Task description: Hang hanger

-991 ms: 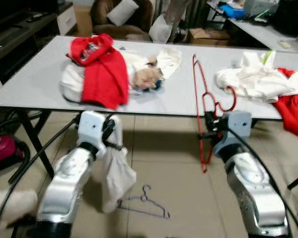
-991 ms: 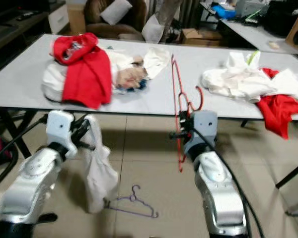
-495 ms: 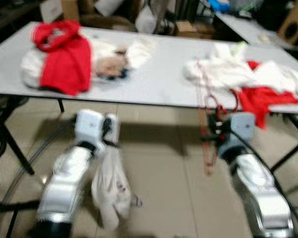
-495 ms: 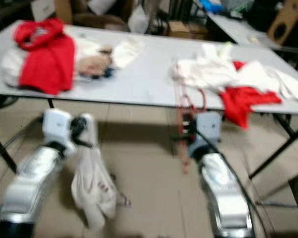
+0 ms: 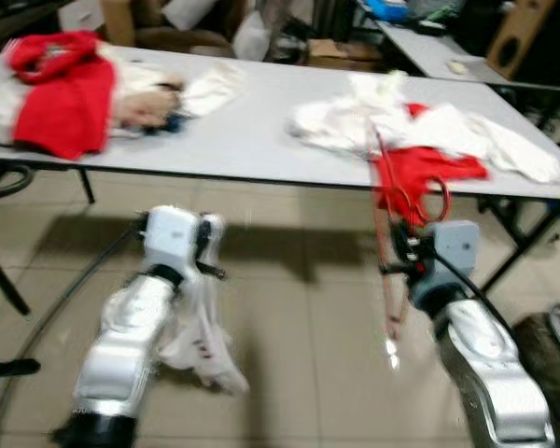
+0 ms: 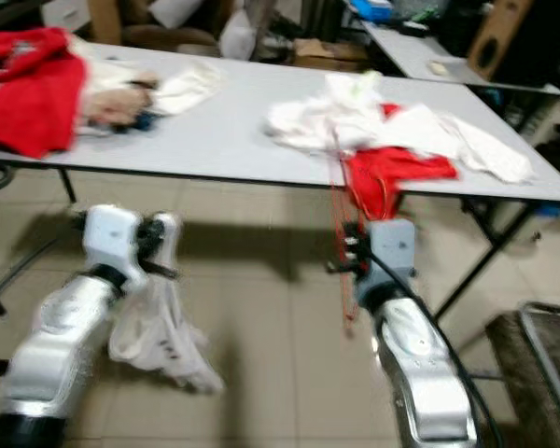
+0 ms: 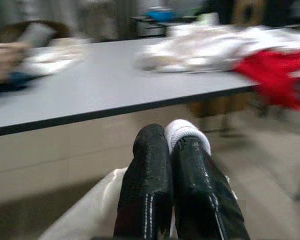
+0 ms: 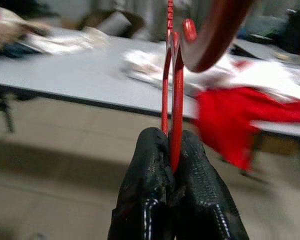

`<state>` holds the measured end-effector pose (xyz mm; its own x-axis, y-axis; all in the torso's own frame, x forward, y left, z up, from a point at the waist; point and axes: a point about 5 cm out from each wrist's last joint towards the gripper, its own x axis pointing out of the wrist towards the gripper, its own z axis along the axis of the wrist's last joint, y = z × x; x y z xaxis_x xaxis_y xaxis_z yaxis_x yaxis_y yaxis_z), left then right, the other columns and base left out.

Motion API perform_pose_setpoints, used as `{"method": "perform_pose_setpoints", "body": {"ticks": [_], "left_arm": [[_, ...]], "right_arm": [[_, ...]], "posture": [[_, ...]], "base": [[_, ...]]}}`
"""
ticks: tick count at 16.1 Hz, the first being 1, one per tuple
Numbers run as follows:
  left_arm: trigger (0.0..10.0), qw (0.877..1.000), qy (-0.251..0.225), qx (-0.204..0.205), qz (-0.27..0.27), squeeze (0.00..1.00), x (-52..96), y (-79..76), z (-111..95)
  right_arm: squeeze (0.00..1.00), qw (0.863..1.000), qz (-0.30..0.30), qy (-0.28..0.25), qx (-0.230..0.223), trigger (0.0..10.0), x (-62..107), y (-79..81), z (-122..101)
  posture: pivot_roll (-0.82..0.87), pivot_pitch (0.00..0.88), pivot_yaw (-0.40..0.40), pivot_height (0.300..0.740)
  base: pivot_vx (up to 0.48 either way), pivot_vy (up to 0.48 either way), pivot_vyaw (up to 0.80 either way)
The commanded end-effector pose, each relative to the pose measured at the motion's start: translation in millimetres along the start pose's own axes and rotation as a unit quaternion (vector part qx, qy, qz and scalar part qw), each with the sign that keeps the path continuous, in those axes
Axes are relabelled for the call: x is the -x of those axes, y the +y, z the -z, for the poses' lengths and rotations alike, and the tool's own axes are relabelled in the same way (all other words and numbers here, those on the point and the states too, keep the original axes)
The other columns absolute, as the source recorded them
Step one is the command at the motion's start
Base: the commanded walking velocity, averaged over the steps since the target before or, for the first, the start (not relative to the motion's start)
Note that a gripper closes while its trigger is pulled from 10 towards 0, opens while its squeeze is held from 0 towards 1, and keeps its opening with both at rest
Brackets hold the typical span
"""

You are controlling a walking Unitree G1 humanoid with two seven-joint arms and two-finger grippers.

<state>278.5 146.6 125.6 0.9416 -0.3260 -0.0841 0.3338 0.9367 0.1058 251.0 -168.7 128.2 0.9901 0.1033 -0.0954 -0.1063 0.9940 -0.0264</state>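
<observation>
One long grey table [image 5: 243, 140] spans the far side of the scene, carrying a red and white clothing pile [image 5: 61, 89] at far left and a white and red pile [image 5: 420, 140] at far right. Nearer, the left gripper [image 7: 172, 150] has its fingers pressed together on a white garment [image 5: 201, 331] that hangs toward the tiled floor [image 5: 299, 317]. The right gripper [image 8: 172, 160] is clamped tight on the red hanger [image 5: 392, 215], held upright just before the table's near edge.
</observation>
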Motion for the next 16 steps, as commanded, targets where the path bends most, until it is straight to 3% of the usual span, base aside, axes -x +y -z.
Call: {"method": "perform_pose_setpoints", "body": {"ticks": [1,3,7,13,16], "left_arm": [[10.0,1.0,-0.02,-0.01,-0.002,0.0,-1.2,3.9,-9.9],[10.0,1.0,-0.023,0.016,-0.001,0.0,-0.9,2.0,-9.5],[10.0,0.999,-0.033,0.003,0.021,0.0,-1.8,-2.0,-12.4],[10.0,0.999,-0.033,-0.003,0.021,0.0,-1.8,0.6,-11.6],[10.0,0.999,-0.035,-0.002,0.018,0.0,-2.9,2.0,-11.6]], "right_arm": [[0.0,1.0,0.002,-0.007,-0.001,10.0,-0.1,0.5,-4.2],[0.0,1.0,0.003,-0.006,0.0,10.0,0.6,0.0,-4.2],[0.0,1.0,0.009,-0.001,-0.01,10.0,-0.2,-1.1,-3.8],[0.0,1.0,0.005,0.0,-0.005,10.0,-0.3,0.5,-4.2],[0.0,1.0,0.0,-0.004,0.0,10.0,-1.5,2.3,-6.7]], "posture": [[-0.09,0.0,-0.061,0.74],[-0.09,0.0,-0.061,0.74],[-0.09,0.0,-0.061,0.74],[-0.09,0.0,-0.061,0.74],[-0.1,0.0,-0.064,0.74]], "base": [[0.0,-0.48,0.0],[0.0,0.0,0.0],[0.0,0.0,0.0],[0.252,0.0,-0.78],[0.333,0.0,-0.14]]}}
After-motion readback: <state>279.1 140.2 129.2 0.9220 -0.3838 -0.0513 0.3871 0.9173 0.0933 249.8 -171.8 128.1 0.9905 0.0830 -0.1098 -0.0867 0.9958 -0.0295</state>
